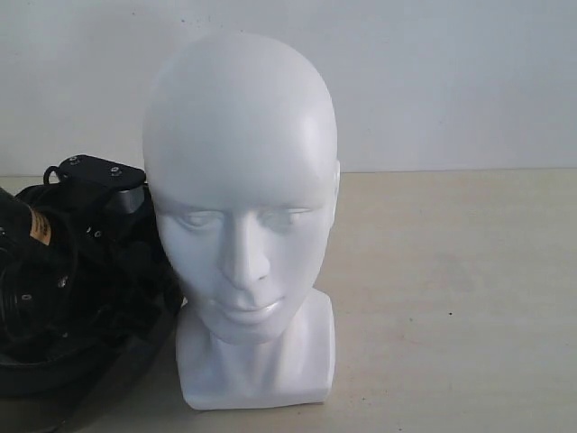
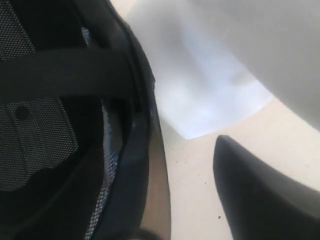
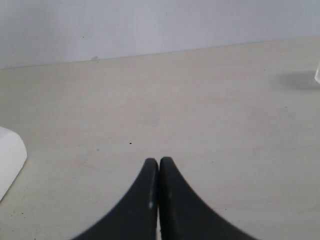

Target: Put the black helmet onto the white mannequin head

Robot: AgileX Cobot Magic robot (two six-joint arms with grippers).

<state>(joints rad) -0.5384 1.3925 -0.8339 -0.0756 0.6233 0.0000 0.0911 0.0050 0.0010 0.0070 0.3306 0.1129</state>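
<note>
The white mannequin head (image 1: 242, 216) stands upright mid-table, facing the exterior camera. The black helmet (image 1: 81, 374) lies low at the left, just beside the head's base, mostly covered by my left arm (image 1: 86, 225). In the left wrist view the helmet's mesh lining and a strap (image 2: 55, 80) fill one side, with the smoky visor edge (image 2: 159, 190) beside them. My left gripper (image 2: 165, 210) is open: one finger (image 2: 255, 200) stands clear of the visor with bare table between, the other is hidden by the helmet. My right gripper (image 3: 159, 162) is shut on nothing over bare table.
The mannequin's white base (image 2: 200, 90) sits close beyond the helmet rim. A corner of that base (image 3: 9, 157) shows in the right wrist view. A small pale object (image 3: 317, 75) is cut off at that view's edge. A white wall (image 1: 451, 81) backs the beige table (image 1: 451, 298).
</note>
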